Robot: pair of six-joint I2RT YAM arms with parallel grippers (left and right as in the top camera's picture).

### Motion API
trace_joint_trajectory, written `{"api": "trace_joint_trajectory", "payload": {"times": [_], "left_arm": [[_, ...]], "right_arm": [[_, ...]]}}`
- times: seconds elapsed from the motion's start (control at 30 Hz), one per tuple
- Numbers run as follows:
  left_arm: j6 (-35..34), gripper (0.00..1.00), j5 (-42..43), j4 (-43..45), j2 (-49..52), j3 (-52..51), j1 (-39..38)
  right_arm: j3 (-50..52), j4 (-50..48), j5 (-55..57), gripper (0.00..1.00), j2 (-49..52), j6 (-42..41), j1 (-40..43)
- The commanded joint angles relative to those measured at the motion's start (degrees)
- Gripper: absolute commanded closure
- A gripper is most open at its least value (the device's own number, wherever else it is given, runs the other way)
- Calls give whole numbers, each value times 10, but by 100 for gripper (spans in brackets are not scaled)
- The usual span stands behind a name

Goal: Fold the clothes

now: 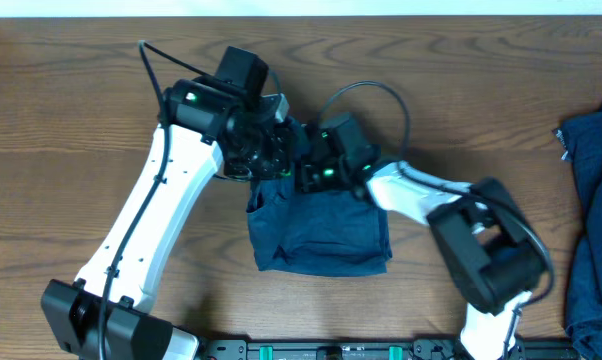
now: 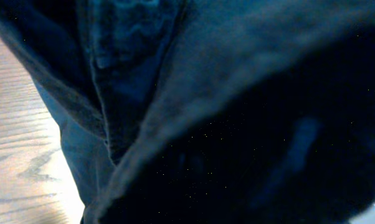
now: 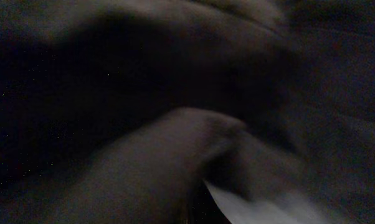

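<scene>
The left arm (image 1: 156,200) is seen in the overhead view reaching up from the near left corner of the wooden table (image 1: 61,130). Its wrist is bent down so that the left pincer (image 1: 269,165) is set at the far left corner of the dark blue shorts (image 1: 321,235). The fingers are hidden under the wrist and the cloth, and they are shut, but it cannot be told whether cloth is held between them. In the left wrist view the frame is almost filled by blue denim-like cloth hanging close before the lens. A stitched seam (image 2: 101,93) is seen running down it, and a strip of table is left showing to the left.

The shorts are laid as a compact, roughly square bundle just below both pincers, with the far edge bunched up against them.

The right pincer (image 1: 309,175) is placed just right of the left one, nearly touching it, over the same far edge. Its opening cannot be told. The right wrist view is dark and blurred with cloth pressed close, and only a pale, unclear shape (image 3: 256,205) can be made out at the bottom. The right arm (image 1: 411,195) is stretched back to the near right.

Well to the right of both pincers, a second heap of dark blue clothes (image 1: 593,200) is left at the table's edge.
</scene>
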State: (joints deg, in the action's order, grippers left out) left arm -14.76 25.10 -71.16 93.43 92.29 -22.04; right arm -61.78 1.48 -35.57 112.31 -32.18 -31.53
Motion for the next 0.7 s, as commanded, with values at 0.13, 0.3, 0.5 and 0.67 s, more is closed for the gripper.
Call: {"api": "trace_joint_trajectory", "payload": {"times": [0.13,0.3,0.5,0.67], "left_arm": [[-9,94,-33,4,-2,6,-30],[-86,94,-33,55,2,-13,-50],[-187,94,-34,165,11,-74,-90],[-218,94,-37,269,37,-133,-136]], "right_arm": [[-4,209,99,96,-154,156,140],[-4,314,130,96,-216,156,232],[-3,391,135,98,-211,180,256],[-3,405,174,98,-209,181,251]]}}
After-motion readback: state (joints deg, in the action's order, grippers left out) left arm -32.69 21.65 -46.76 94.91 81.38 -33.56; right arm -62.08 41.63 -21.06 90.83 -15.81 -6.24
